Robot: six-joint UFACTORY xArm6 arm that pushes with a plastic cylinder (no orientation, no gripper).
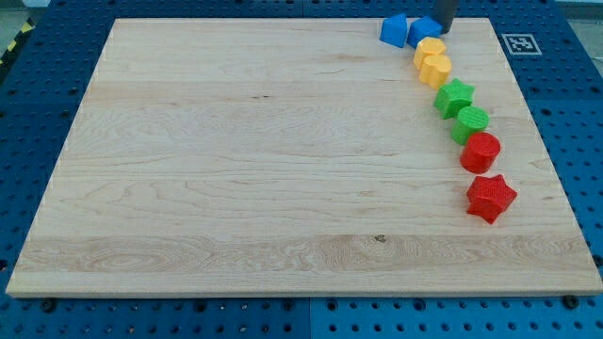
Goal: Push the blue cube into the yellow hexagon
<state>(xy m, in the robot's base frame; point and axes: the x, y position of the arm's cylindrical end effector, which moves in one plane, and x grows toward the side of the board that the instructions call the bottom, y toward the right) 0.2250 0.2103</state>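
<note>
- Red star [491,197] sits nearest us, view's bottom right, w/ red cylinder [480,151] just above it.
- Green cylinder [470,123], green star [454,97] next up the curve.
- Yellow block [435,69], yellow hexagon [429,48] above.
- Blue cube [424,30] touches that yellow hexagon; blue block [395,30] beside it.
- Our tip [441,31] at cube's right edge; no jaws on rod.
- All on wooden board [236,169].

A robotics lab bench: a pale wooden board [283,160] lay on a blue perforated mounting table [575,104], with a black-and-white fiducial marker [518,43] fixed at the board's top right corner and yellow-black hazard tape [13,45] at the view's top left.
</note>
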